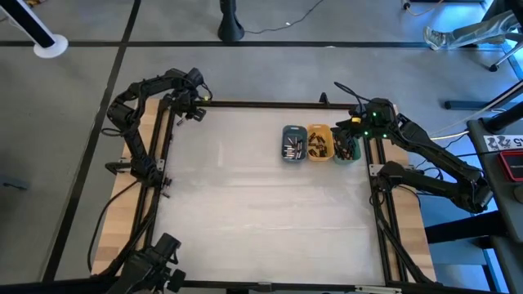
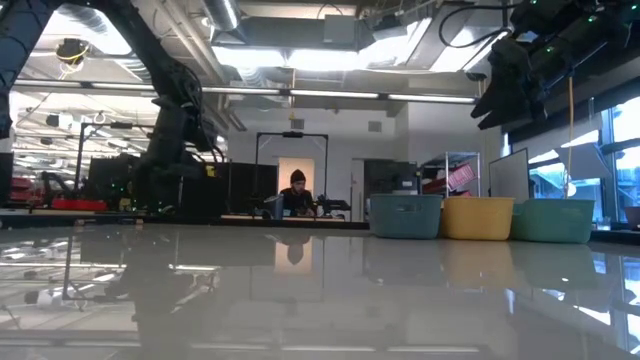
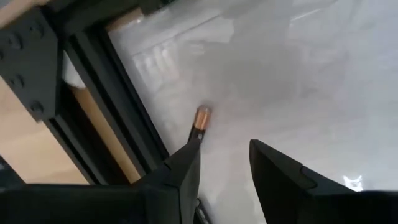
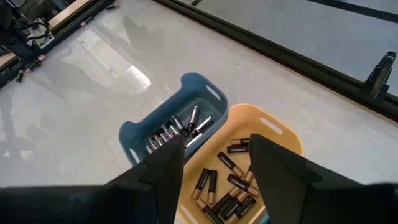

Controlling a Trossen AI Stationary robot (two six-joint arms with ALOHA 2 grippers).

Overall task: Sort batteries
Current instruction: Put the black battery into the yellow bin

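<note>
Here, three trays [image 1: 319, 131], several loose batteries [image 3: 201, 117]

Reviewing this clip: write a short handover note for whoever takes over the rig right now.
Left tool: open, empty, at the table's far left corner, just short of one of the loose batteries lying on the table by the frame rail.
Right tool: open, empty, above the trays.
Done: batteries lie in the blue tray and the orange tray; the green tray is mostly hidden under the right arm.
Left: pick up the loose battery and drop it in its tray.
</note>
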